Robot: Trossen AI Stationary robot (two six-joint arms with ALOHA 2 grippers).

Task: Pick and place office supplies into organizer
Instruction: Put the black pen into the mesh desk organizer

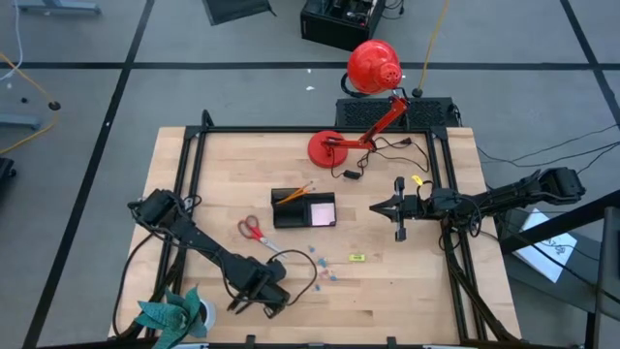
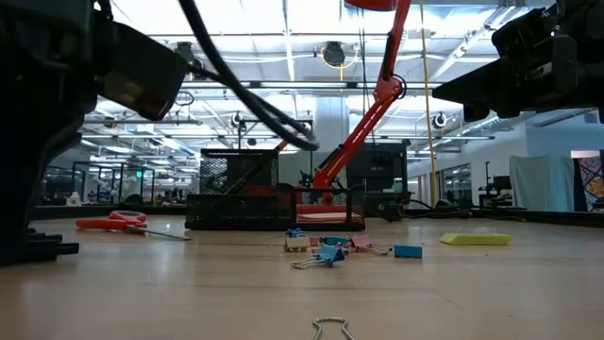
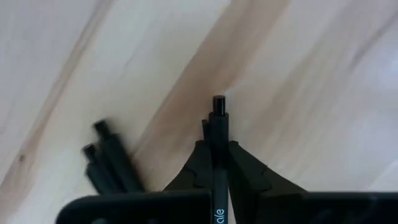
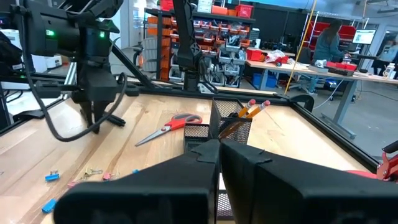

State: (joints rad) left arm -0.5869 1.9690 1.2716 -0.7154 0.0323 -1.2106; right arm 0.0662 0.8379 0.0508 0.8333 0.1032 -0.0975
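Inside the organizer [image 1: 303, 209] sit orange pencils [image 1: 296, 192] and a pink notepad [image 1: 321, 210]; left fingers [image 3: 239, 165] pinch a pen [image 3: 218, 143].

Lay on the pale wooden table [image 1: 387, 281]: red-handled scissors [image 1: 253, 231], a black organizer [image 1: 303, 209], a round red lamp base [image 1: 326, 148], scattered small clips [image 1: 325, 270], a yellow bit [image 1: 356, 258], a potted teal plant [image 1: 174, 317].
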